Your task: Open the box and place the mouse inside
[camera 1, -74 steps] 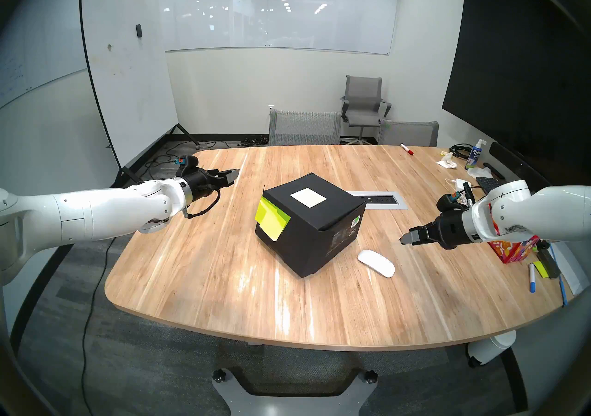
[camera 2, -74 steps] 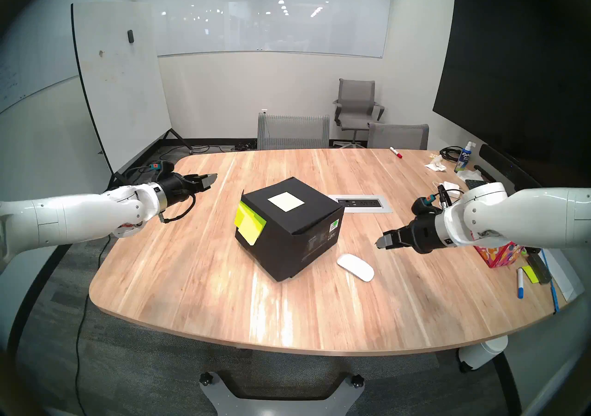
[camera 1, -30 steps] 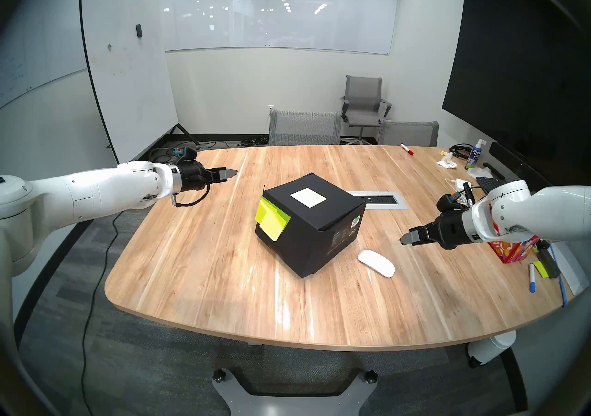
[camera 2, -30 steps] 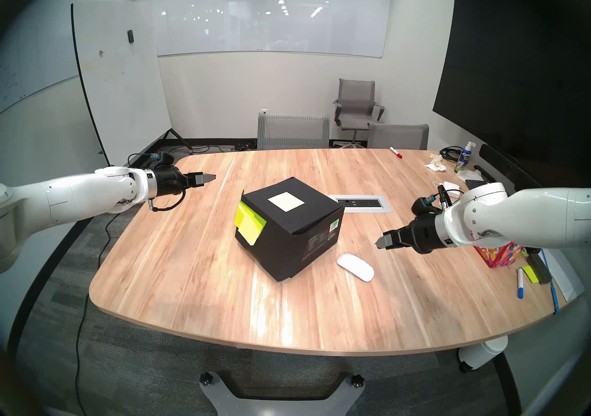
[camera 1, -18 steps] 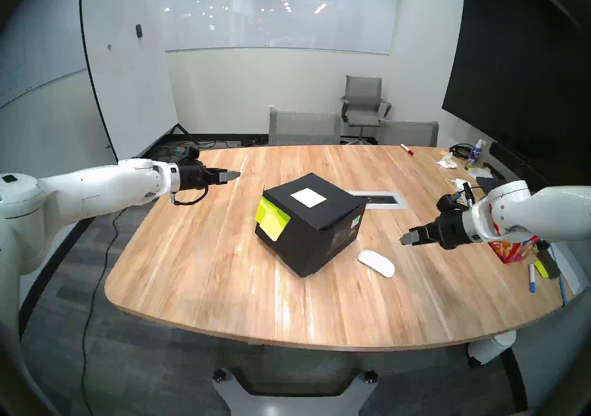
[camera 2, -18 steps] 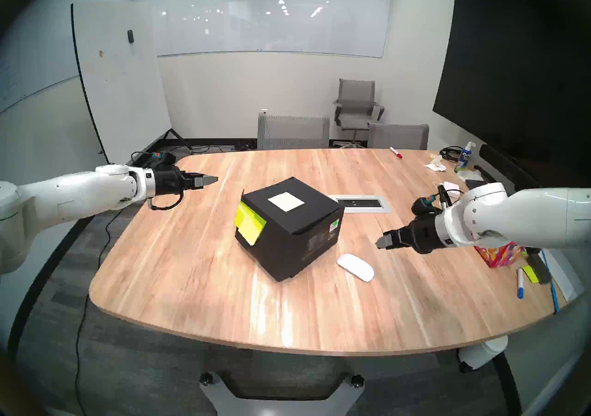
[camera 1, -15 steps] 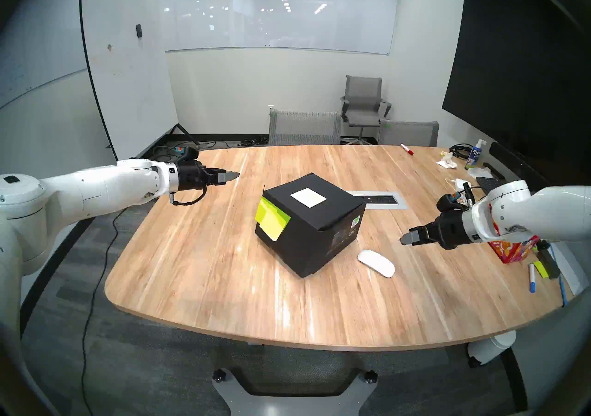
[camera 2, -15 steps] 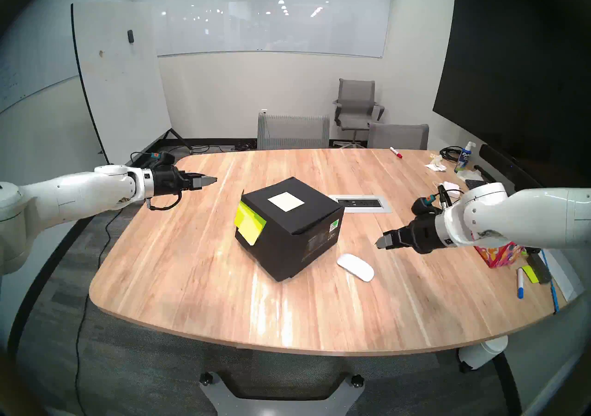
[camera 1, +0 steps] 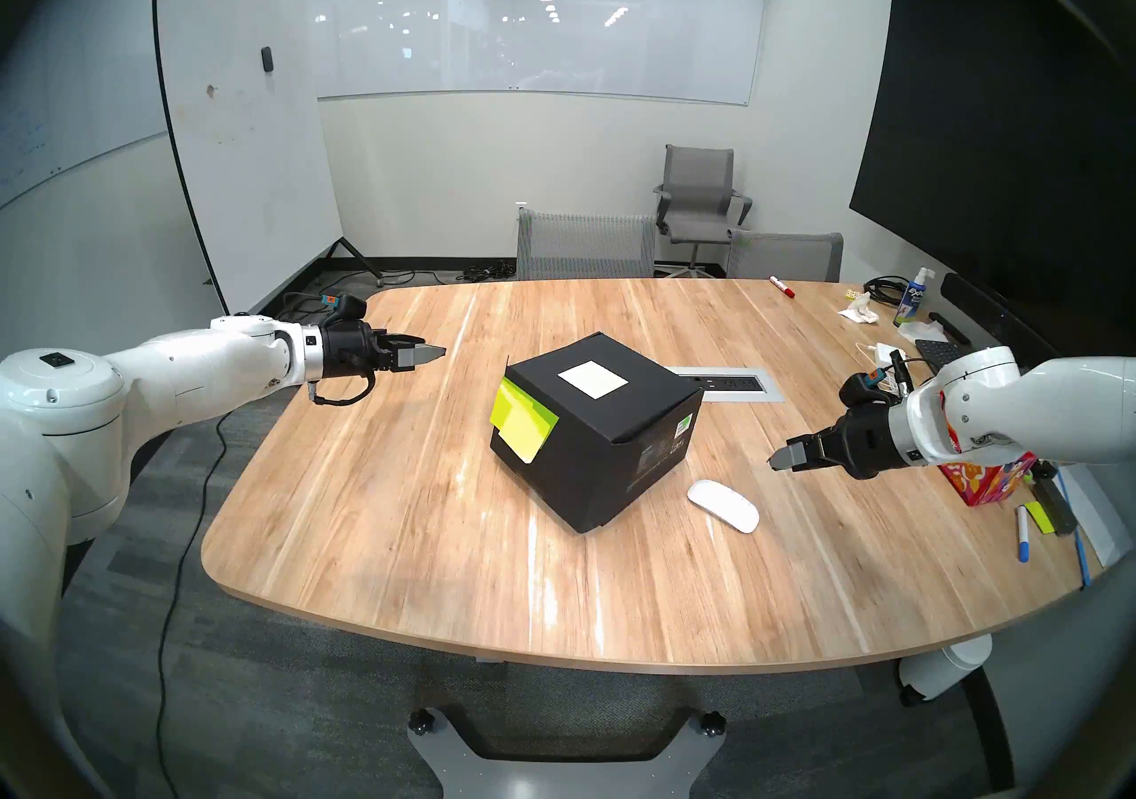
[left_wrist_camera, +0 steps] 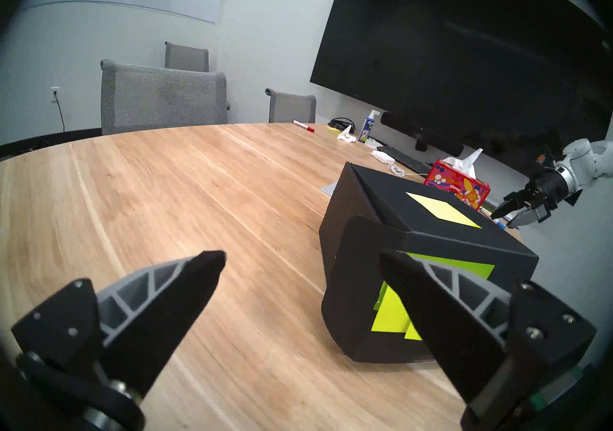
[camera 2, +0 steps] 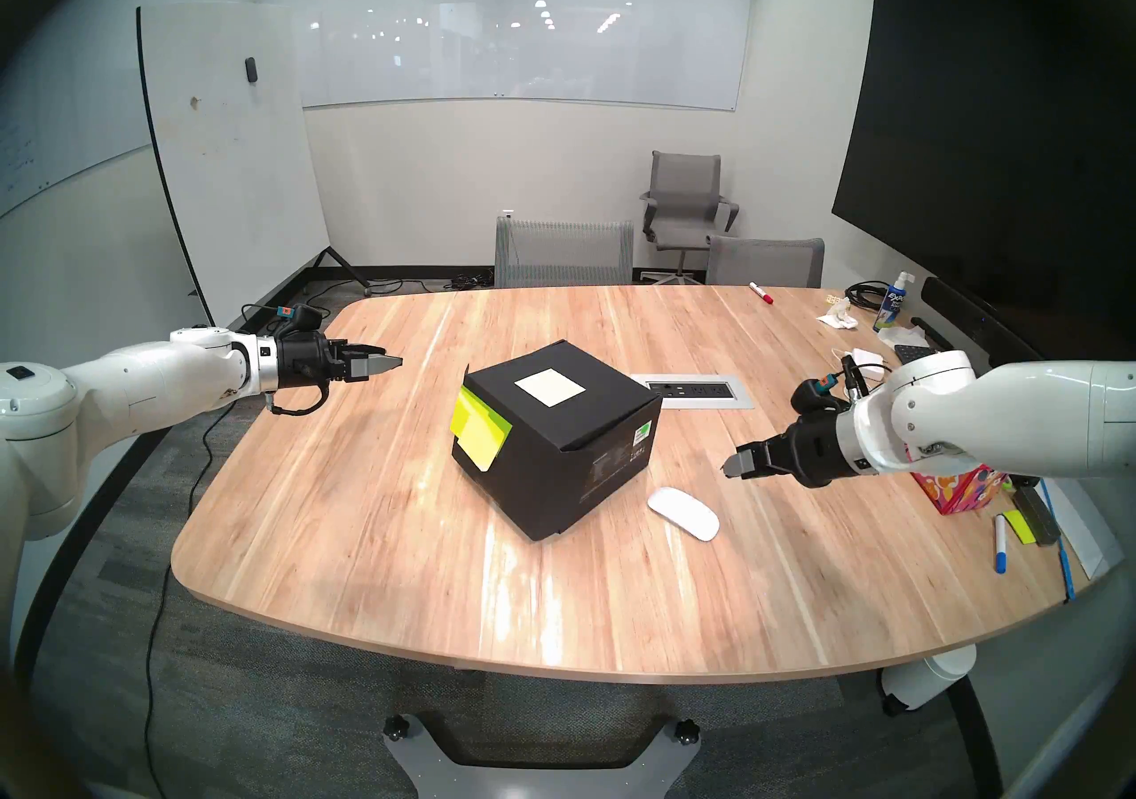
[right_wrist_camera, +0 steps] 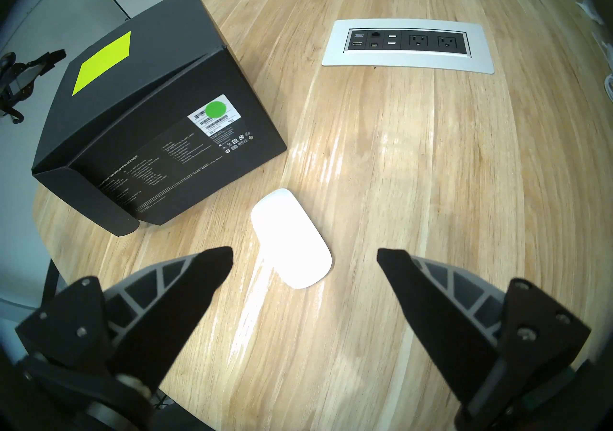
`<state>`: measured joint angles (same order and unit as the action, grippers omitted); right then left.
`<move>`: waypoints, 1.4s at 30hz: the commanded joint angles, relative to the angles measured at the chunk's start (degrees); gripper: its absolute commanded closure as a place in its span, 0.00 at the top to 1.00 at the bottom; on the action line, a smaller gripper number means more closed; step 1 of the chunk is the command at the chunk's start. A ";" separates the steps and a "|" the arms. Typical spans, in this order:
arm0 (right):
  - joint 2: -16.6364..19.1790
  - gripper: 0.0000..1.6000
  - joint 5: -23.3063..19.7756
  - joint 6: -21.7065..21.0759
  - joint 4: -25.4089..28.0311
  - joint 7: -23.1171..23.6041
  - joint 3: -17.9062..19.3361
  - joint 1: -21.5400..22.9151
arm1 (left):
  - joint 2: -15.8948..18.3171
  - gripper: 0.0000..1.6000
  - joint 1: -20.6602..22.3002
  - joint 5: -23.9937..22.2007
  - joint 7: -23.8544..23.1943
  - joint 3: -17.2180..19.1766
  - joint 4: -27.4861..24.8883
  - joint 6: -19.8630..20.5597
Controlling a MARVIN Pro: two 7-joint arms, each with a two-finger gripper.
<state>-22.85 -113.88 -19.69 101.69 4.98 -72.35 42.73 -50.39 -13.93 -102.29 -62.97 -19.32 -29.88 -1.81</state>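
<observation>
Meeting room with a rounded wooden bench (camera 1: 393, 509), planks running away from the robot, glossy with ceiling-light glare. A silver power-outlet panel (camera 1: 731, 384) is set flush into the bench. Behind: one freestanding whiteboard (camera 1: 246, 140) at left, a glass wallboard (camera 1: 535, 42) on the far wall, one large dark screen (camera 1: 996, 121) at right, and three grey mesh chairs (camera 1: 584, 244).

One black cardboard box (camera 1: 605, 447) stands closed near the bench centre, turned corner-on, with a pale square label (camera 1: 593, 379) on its lid and yellow-green sticky notes (camera 1: 522, 423) on the flap facing left. One white mouse (camera 1: 723, 506) lies flat on the bench just right of the box, apart from it.

Two arms. The left pincer (camera 1: 430, 353) hovers over the bench's left edge, well clear of the box, fingers spread and empty. The right pincer (camera 1: 779, 460) hangs above and just right of the mouse, likewise spread and empty.

Right-edge clutter: one red floral tissue box (camera 1: 990, 481), one spray bottle (camera 1: 913, 297), one red marker (camera 1: 782, 286), one blue marker (camera 1: 1023, 541).
</observation>
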 commanded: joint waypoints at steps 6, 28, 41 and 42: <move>-0.08 1.00 0.09 0.05 0.15 -0.18 0.41 0.75 | -1.40 1.00 -1.60 0.12 -6.52 1.61 3.47 -8.75; -0.08 1.00 0.09 0.05 0.15 -0.18 0.42 0.74 | 8.06 1.00 3.71 10.87 -1.25 -3.55 -12.28 -13.50; -0.08 1.00 0.08 0.05 0.15 -0.18 0.42 0.74 | 12.21 1.00 6.01 17.33 4.83 -7.40 -21.07 -11.41; -0.08 1.00 0.08 0.05 0.14 -0.18 0.42 0.74 | 12.61 1.00 5.90 17.60 5.10 -7.39 -21.61 -12.19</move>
<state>-22.85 -113.89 -19.69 101.69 4.93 -72.35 42.72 -40.71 -10.37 -85.88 -59.24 -27.13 -48.39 -11.81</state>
